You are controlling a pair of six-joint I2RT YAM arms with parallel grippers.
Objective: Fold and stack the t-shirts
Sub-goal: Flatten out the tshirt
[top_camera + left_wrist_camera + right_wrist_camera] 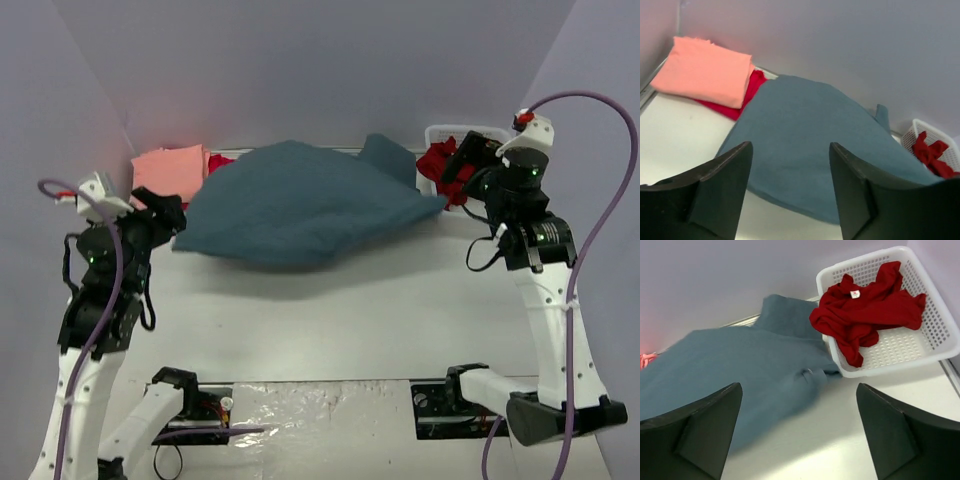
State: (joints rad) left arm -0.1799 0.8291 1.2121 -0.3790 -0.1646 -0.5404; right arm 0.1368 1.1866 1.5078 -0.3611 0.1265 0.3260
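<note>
A large slate-blue t-shirt (300, 200) is spread across the back middle of the table. Its near edge bulges above a shadow, and it looks blurred in the right wrist view. My left gripper (172, 214) stands open just off the shirt's left end; the cloth (810, 125) lies beyond the fingers, not between them. My right gripper (468, 158) is open by the shirt's right corner (740, 365), holding nothing. A folded salmon-pink t-shirt (168, 170) rests on a crimson one (219, 160) at the back left. A dark red t-shirt (865, 310) lies crumpled in the basket.
The white lattice basket (900, 360) stands at the back right against the wall, touching the blue shirt's corner. Grey walls close in the back and both sides. White tabletop (360, 320) stretches between the blue shirt and the arm bases.
</note>
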